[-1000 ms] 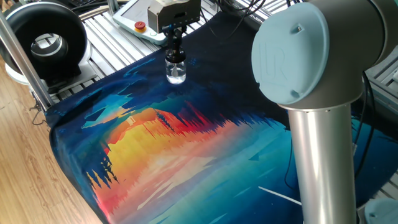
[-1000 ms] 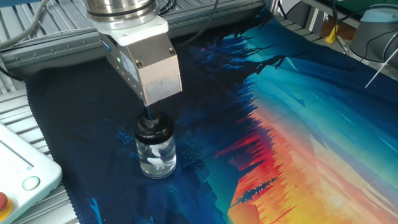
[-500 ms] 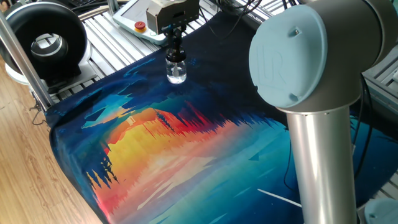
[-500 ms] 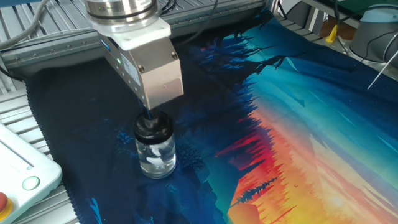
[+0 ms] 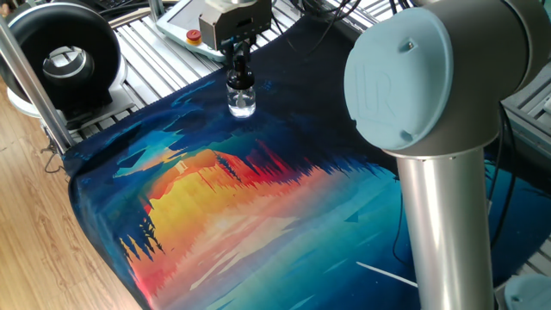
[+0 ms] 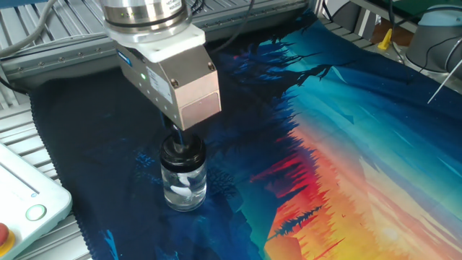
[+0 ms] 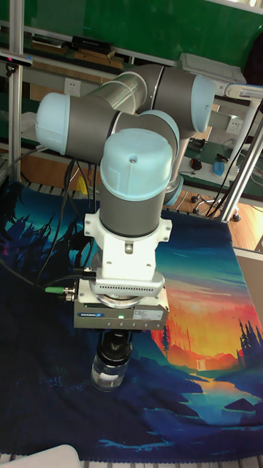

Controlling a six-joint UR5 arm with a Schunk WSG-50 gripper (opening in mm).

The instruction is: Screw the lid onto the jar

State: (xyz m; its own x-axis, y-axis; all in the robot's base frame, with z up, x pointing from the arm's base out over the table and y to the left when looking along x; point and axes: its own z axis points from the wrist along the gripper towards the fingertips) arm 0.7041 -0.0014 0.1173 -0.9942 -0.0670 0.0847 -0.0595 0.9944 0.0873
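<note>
**Wrist has turned a bit, lid going on**

The lid (image 6: 181,151) sits on the jar (image 6: 183,182), which stands on the dark end of the mat (image 6: 346,130). My gripper (image 6: 180,141) stays clamped on the lid; over the last second my wrist has rotated, so I reckon threading's underway.

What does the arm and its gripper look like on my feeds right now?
The silver-grey tubular UR5 arm has pale blue round joint caps, one embossed with the UR logo. The white wrist flange carries a boxy metallic gripper body with a blue label strip, a small green light and narrow dark fingers. Black cables trail from the wrist.
</note>
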